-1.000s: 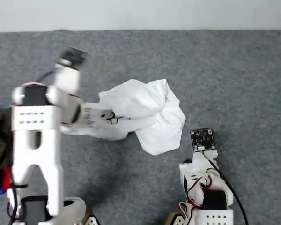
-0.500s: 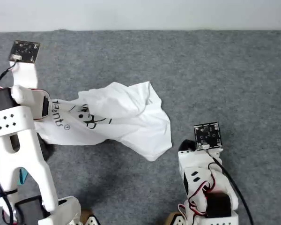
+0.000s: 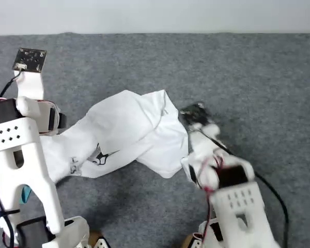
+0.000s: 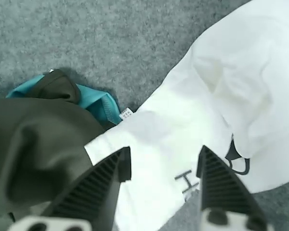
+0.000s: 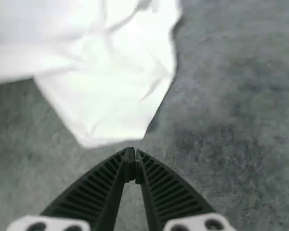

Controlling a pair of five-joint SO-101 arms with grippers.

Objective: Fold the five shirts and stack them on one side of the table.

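Fingers [image 4: 103, 187] of our left gripper [image 4: 161, 156] stand spread apart and hold nothing. They are poised over the white shirt [image 4: 173, 120], whose flat end lies directly beneath and between them. Just beside one finger we see the shirt's black print [image 4: 237, 162]. Beside the other finger a dark shirt [image 4: 33, 144] lies crumpled against the white one's edge, with a teal shirt [image 4: 98, 103] showing at its far side. Beyond the tips the white cloth bunches into loose folds on the grey table cover [image 4: 111, 38].

Our right gripper [image 5: 131, 155] is pinched closed on nothing. Its tips sit low over the grey cover, just short of the white shirt's hem, which spreads away ahead of them; we cannot tell whether tip and cloth touch.

From the high view, our left arm [image 3: 20, 150] stands tall, its wrist bent down over one end of the shirt. Our right arm [image 3: 222, 181] lies stretched out low and slanted, its wrist at the shirt's opposite end. The shirt sprawls unfolded between the two.
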